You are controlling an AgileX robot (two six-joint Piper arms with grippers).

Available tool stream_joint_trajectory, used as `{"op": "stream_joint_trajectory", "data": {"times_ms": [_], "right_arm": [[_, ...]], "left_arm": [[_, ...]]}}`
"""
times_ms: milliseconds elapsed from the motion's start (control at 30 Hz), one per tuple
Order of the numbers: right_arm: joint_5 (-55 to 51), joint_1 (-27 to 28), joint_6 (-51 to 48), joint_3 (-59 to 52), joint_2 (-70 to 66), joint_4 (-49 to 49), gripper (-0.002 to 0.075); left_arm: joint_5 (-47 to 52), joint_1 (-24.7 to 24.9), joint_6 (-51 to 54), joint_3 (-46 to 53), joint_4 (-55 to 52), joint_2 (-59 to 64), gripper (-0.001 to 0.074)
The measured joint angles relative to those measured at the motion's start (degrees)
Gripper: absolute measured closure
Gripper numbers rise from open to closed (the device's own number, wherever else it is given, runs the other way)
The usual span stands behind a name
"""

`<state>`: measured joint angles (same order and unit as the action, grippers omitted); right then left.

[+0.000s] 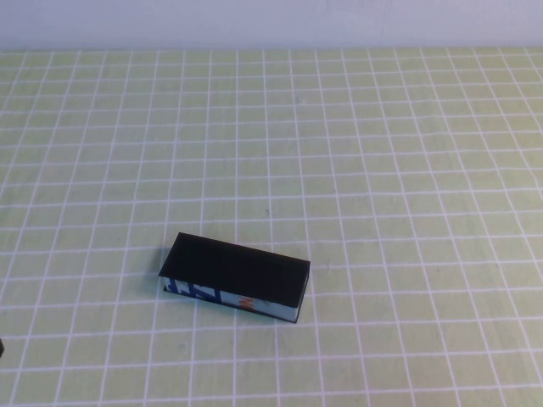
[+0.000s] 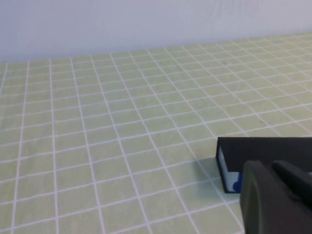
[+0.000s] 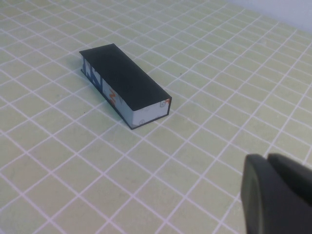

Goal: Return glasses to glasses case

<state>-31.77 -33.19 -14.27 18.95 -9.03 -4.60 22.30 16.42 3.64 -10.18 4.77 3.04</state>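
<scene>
The glasses case is a matte black box lying shut on the green checked table, its blue-white printed edge with an orange mark facing the near side. The glasses are hidden or out of view. My left gripper is shut and empty, hovering high and well away from one short end of the case. My right gripper is shut and empty above the table, well apart from the other short end of the case. Neither gripper touches the case.
The green mat with a white grid covers the whole table up to a pale wall at the back. A small dark bit shows at the left edge of the high view.
</scene>
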Motion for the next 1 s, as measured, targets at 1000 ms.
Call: {"op": "stream_joint_trajectory", "data": {"times_ms": [1000], "right_arm": [[-1.1,0.0,0.0,0.0,0.1,-1.3,0.0743]], "left_arm": [[-1.7,-7.5,-7.5,11.5,-3.9,-3.7,0.0738]]}}
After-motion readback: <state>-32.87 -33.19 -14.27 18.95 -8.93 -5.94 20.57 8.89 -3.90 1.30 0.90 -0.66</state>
